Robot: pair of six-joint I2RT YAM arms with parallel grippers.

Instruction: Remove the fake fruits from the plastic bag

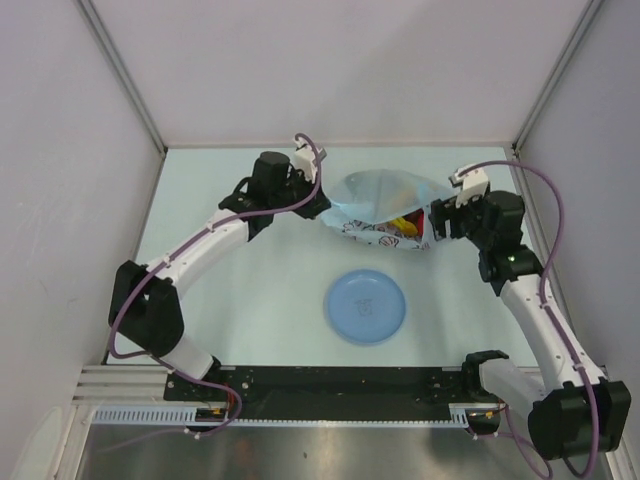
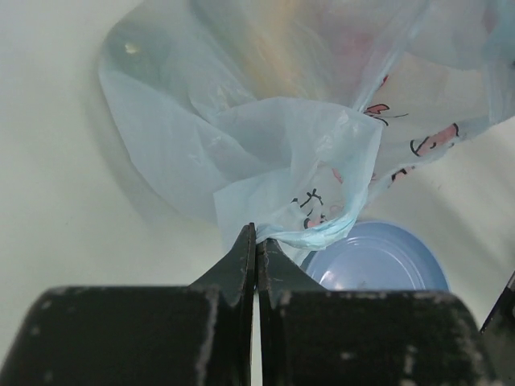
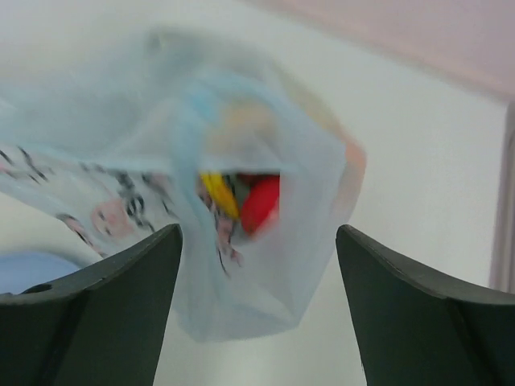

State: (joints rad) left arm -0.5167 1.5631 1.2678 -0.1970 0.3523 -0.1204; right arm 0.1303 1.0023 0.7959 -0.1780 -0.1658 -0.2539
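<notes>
The light-blue plastic bag (image 1: 375,195) lies on the table between my two arms. In the left wrist view my left gripper (image 2: 257,237) is shut, with a rolled edge of the plastic bag (image 2: 282,137) pinched at its tips. My right gripper (image 3: 257,233) stands open, a finger on either side of the bag's (image 3: 282,273) loose mouth without gripping it. Inside the opening show a yellow banana (image 3: 219,193) and a red fruit (image 3: 261,203). From above, the fake fruits (image 1: 404,226) peek out as a yellow and red spot near the right gripper (image 1: 432,222). Other fruits are hidden by the plastic.
A round blue plate (image 1: 366,306) lies on the table in front of the bag, and its rim (image 2: 378,261) also shows under the bag's corner. White walls enclose the table on three sides.
</notes>
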